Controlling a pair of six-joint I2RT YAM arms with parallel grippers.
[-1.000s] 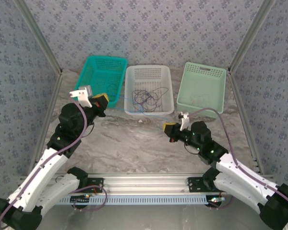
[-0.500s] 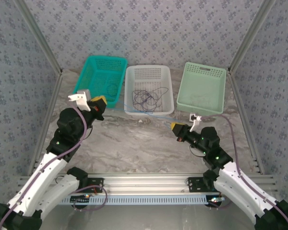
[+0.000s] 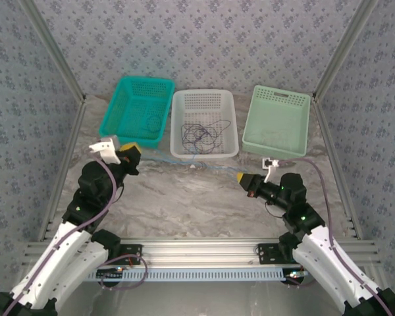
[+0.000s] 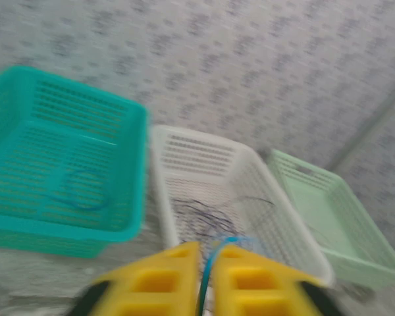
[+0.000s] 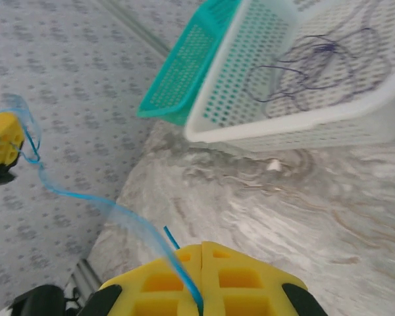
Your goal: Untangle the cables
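Note:
A thin light-blue cable (image 3: 184, 162) stretches over the table from my left gripper (image 3: 130, 153) to my right gripper (image 3: 243, 179). In the left wrist view the yellow jaws of the left gripper (image 4: 207, 247) stand slightly apart, and the blue cable (image 4: 204, 282) runs loose through the narrow gap. My right gripper (image 5: 202, 247) is shut on the other end of the cable (image 5: 85, 197). A tangle of dark cables (image 3: 201, 135) lies in the white basket (image 3: 204, 93). One cable loop (image 3: 155, 122) rests in the teal basket (image 3: 143, 80).
The pale green basket (image 3: 281, 96) stands at the back right, next to the white one. All three baskets line the far side of the marble table (image 3: 184, 197). Patterned walls and metal frame posts close in the left, right and back.
Both arms have drawn back toward the near edge, the right one also moving right, pulling the blue cable out across the table. The left jaws have parted a little.

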